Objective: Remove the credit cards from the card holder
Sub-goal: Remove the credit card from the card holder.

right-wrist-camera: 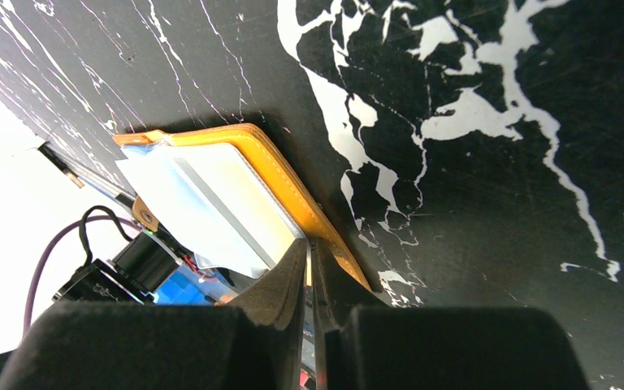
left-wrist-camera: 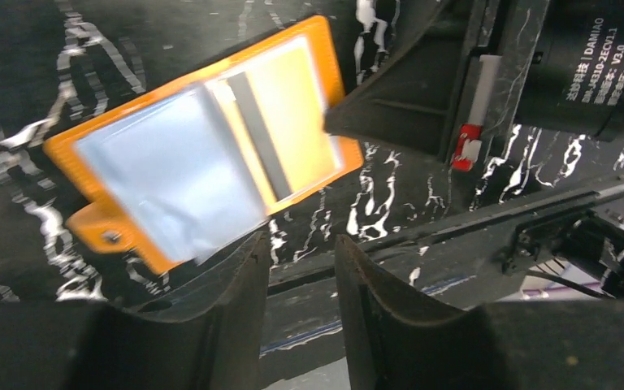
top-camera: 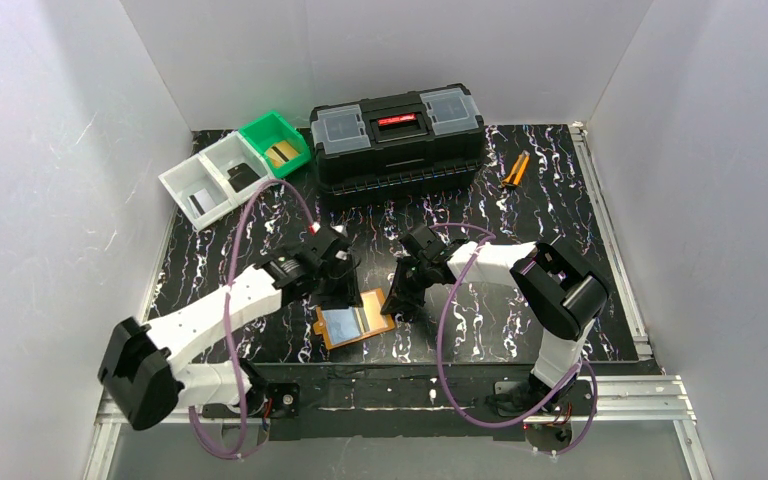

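The orange card holder (top-camera: 352, 322) is lying open near the front of the table (top-camera: 560, 210). The right gripper (right-wrist-camera: 309, 258) seems to be pinching its rim; the left gripper (left-wrist-camera: 301, 258) is hovering beside it, fingers apart.

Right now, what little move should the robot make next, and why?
Probably bring the left gripper over to the gold card and pinch its edge. The right gripper is shut on the rim of the card holder, which lies open with that card showing in its clear pocket. The left one's jaws stand open with nothing between them, just beside the holder.
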